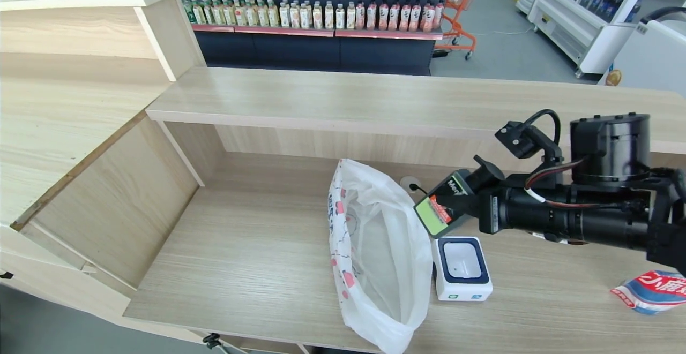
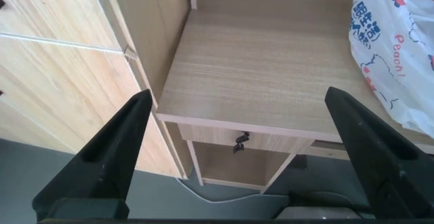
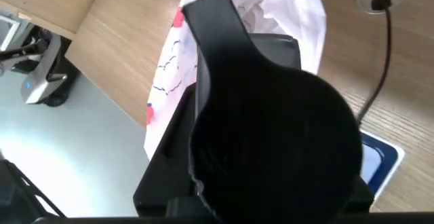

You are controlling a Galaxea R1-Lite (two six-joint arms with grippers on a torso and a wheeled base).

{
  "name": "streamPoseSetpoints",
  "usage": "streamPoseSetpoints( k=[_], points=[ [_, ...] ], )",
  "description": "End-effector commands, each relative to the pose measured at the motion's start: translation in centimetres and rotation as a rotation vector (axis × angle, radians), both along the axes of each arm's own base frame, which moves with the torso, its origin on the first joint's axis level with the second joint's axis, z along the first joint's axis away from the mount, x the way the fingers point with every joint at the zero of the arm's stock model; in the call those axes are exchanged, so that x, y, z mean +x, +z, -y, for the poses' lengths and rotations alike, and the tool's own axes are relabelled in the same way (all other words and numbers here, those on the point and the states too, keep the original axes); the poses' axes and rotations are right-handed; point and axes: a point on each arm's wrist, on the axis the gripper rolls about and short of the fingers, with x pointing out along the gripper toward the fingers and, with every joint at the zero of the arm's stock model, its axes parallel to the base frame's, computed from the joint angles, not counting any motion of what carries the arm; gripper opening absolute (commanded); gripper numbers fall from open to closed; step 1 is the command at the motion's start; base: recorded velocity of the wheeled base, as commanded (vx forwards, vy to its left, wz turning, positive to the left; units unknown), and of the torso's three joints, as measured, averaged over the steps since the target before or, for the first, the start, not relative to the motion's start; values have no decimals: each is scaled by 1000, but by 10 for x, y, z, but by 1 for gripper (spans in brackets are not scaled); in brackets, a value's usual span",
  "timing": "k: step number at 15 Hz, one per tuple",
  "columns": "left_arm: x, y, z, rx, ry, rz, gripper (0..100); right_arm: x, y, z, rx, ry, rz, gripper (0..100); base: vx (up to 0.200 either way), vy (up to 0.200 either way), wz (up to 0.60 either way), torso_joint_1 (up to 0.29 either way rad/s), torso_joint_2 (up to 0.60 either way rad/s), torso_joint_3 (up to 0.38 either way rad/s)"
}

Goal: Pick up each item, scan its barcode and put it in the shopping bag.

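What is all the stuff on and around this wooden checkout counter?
white plastic shopping bag with red prints: one, white and red, lying open on the light wooden counter.
white box-shaped barcode scanner: one, white with a dark-framed window, on the counter by the bag's right side.
green-and-black cardboard box: one, held in the air above the scanner.
blue, red and white packet: one, at the counter's right edge.
black cable: one, at a round hole behind the bag.
drink bottles: many, pale and pink, on the far shelf.
right tool: black, shut on the box.
left tool: black, open, near the counter's front left corner.
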Motion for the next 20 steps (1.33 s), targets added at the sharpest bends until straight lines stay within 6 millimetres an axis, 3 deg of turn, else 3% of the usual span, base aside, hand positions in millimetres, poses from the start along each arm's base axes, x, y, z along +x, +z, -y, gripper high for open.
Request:
streamPoseSetpoints(
  k=[1,4,5,7,13,18,19,20],
  points=[
    [0,0,0,0,1,1,100,28,-24,-19,-35,18,-56,0,0,0,0,0,0,0],
    [0,0,0,0,1,0,100,53,-53,-41,-139,47,-56,0,0,0,0,0,0,0],
    [0,0,0,0,1,1,100,55,-55,-41,-146,49,-55,0,0,0,0,0,0,0],
    [0,0,0,0,1,1,100,71,-78,-61,-180,66,-5,0,0,0,0,0,0,0],
    [0,0,0,0,1,1,100,103,-137,-89,-215,92,170,0,0,0,0,0,0,0],
    [0,0,0,0,1,1,100,128,-151,-107,-253,64,242,0,0,0,0,0,0,0],
    [0,0,0,0,1,1,100,129,-151,-106,-252,62,243,100,0,0,0,0,0,0],
    [0,0,0,0,1,1,100,131,-152,-109,-256,67,253,100,0,0,0,0,0,0]
  ],
)
